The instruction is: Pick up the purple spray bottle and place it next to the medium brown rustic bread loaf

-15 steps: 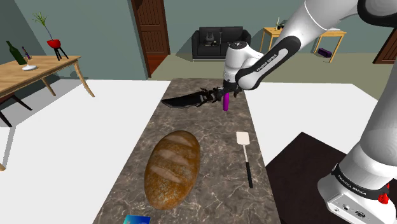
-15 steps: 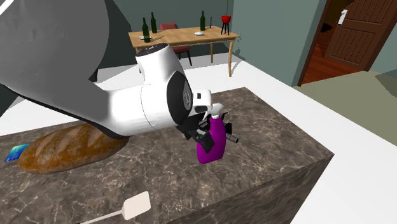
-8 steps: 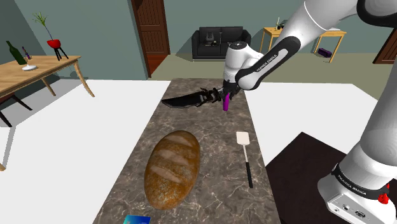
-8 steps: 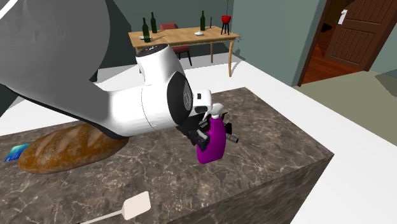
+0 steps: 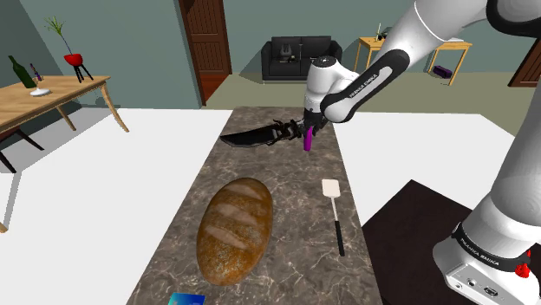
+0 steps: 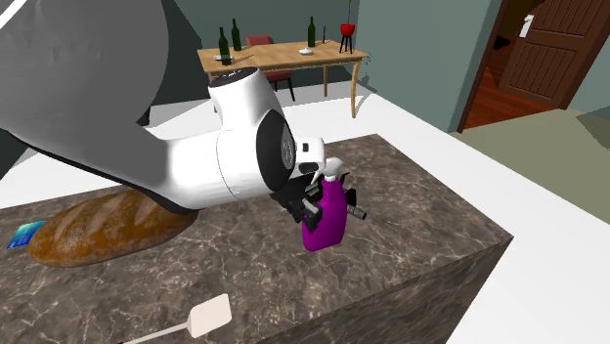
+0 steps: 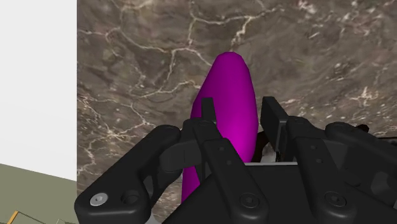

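Fingers [image 7: 207, 111] pinching purple spray bottle [image 7: 232, 95] from both sides. Stands upright over marbled counter [image 5: 295, 204], well apart from brown bread loaf [image 5: 234, 227].

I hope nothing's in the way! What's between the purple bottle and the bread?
Nothing: in the shoulder view, bare counter runs from the bottle to the bread. The knife and spatula lie off to the sides.

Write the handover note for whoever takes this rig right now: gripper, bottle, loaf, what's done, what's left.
Gripper: shut on the purple spray bottle, which stands upright.
Bottle: at the far end of the stone counter in the shoulder view; cannot tell if it is off the surface.
Bread loaf: at the counter's near end, well apart from the bottle.
Done: grasp.
Left: lift, carry to the loaf, set down beside it.
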